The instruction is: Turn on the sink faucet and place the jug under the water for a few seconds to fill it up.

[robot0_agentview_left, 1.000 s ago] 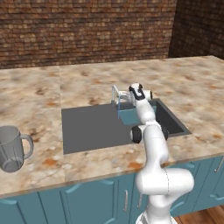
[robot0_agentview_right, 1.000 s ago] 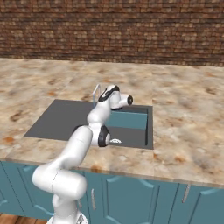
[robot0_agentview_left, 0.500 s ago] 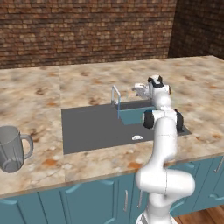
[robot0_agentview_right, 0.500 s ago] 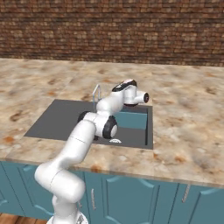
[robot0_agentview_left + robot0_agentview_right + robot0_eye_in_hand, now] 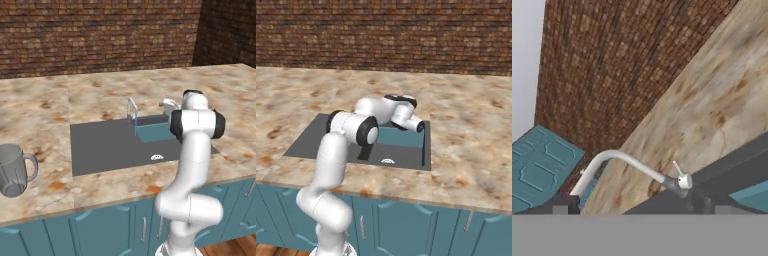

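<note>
The translucent grey glass jug point(image 5: 14, 170) stood upright on the mottled stone bench point(image 5: 100, 95), well left of the dark grey recessed sink point(image 5: 110, 145). The thin silver curved faucet point(image 5: 132, 113) rose at the sink's back edge. Beside it, the tool point(image 5: 167, 105) held nothing, its jaws apart.

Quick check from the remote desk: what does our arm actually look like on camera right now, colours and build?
A glossy white arm built of rounded tubular links, with dark grey-black bands at the joints. The wrist housing is white with a black cap. No cables or markings show.
</note>
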Robot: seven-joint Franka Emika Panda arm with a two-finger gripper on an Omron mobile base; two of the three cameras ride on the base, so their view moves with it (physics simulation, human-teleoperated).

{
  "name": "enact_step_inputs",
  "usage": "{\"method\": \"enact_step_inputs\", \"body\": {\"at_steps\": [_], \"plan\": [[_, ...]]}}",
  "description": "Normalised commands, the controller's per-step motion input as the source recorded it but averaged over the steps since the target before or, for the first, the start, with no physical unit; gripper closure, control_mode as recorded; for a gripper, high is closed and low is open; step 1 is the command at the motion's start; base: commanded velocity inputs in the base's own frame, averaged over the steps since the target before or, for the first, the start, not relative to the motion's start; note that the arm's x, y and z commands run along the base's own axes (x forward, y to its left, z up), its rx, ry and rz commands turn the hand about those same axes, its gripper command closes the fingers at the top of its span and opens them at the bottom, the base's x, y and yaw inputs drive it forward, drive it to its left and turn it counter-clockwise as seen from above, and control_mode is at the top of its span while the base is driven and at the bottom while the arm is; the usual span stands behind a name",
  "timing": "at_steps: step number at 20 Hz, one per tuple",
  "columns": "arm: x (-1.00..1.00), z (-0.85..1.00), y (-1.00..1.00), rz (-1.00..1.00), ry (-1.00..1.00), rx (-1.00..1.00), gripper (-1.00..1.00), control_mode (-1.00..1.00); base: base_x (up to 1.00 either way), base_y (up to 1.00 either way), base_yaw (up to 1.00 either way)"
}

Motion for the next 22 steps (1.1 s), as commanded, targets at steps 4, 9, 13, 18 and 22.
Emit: {"method": "enact_step_inputs", "body": {"at_steps": [4, 9, 13, 18, 22], "plan": [[-0.99, 0.98, 0.36, 0.00, -0.43, -0.13, -1.00, -1.00, 0.00, 0.00, 0.00], [-0.99, 1.00, 0.27, 0.00, -0.40, -0.23, -1.00, -1.00, 0.00, 0.00, 0.00], [-1.00, 0.98, 0.24, 0.01, -0.31, -0.26, -1.00, -1.00, 0.00, 0.00, 0.00], [-0.96, 1.00, 0.40, 0.06, -0.20, -0.31, -1.00, -1.00, 0.00, 0.00, 0.00], [-0.97, 0.80, 0.48, 0.16, -0.15, -0.36, -1.00, -1.00, 0.00, 0.00, 0.00]]}}
